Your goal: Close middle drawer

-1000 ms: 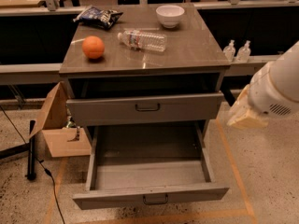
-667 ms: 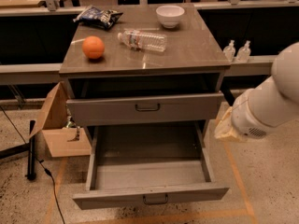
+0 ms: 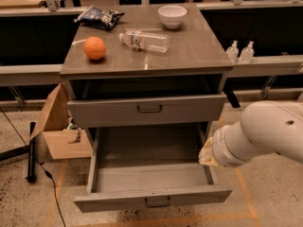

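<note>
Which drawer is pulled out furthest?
The middle drawer, its tray fully exposed, the gripper at its right side; the top drawer above is only slightly out.

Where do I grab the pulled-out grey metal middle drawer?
Take the small dark centre handle on its low front panel, from the front: the grey metal middle drawer stands pulled out, handle facing outward. The gripper is beside its right wall.
</note>
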